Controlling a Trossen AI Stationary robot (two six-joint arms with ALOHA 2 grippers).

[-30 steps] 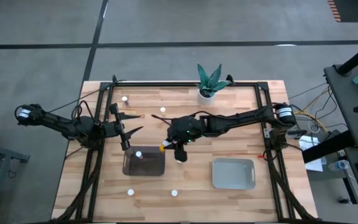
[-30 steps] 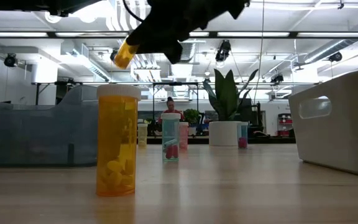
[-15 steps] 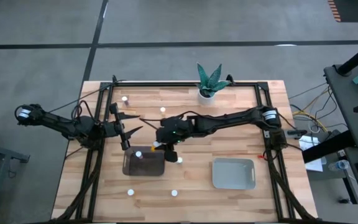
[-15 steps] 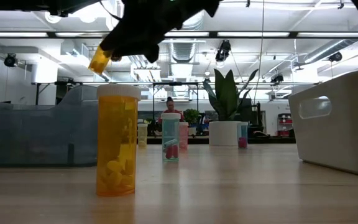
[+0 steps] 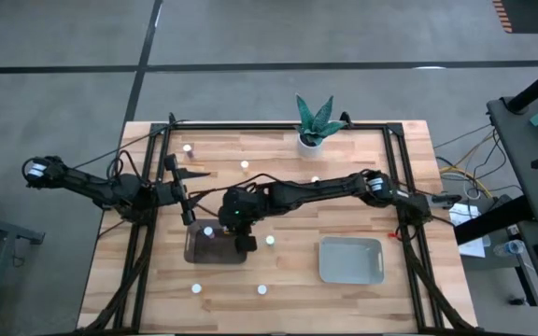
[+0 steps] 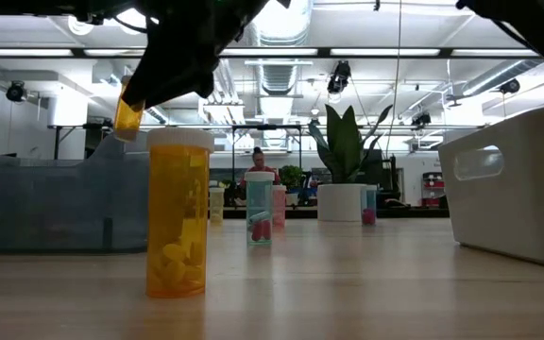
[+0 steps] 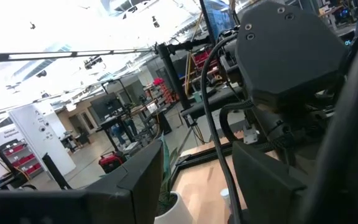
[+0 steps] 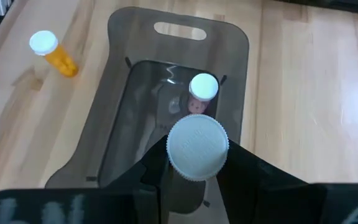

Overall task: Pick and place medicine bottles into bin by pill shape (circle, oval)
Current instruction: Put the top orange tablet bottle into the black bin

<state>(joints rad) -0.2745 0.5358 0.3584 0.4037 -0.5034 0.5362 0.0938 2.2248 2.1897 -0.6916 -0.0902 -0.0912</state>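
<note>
My right gripper [image 5: 243,235] is shut on an orange medicine bottle with a white cap [image 8: 197,148], held over the dark translucent bin [image 5: 199,254]. One white-capped bottle [image 8: 204,87] stands in that bin. Other bottles stand on the table: one just right of the dark bin [image 5: 270,240], two near the front edge [image 5: 195,288] [image 5: 261,289], and some farther back [image 5: 187,147] [image 5: 245,165]. The pale grey-green bin [image 5: 325,263] sits at the right front. My left gripper [image 5: 189,198] is open and empty, just beyond the dark bin's far edge. My right gripper pinches the bottle between its two fingers [image 8: 241,168], just under the cap; the cap hides the place of contact in the wrist view. The fingers slant down from the table's right. The bottle is lifted clear, tilted, and its orange body [image 6: 128,111] sticks out below the gripper.
A white pot with a green plant [image 5: 314,121] stands at the far edge. A black frame [image 5: 278,126] runs around the table. In the low view a tall orange bottle [image 6: 178,212] stands nearest, with smaller bottles [image 6: 260,208] behind it.
My right gripper has carried the orange bottle toward the table's left, from beside the dark bin's right end to above the bin. The bottle stays tilted and clear of the table.
</note>
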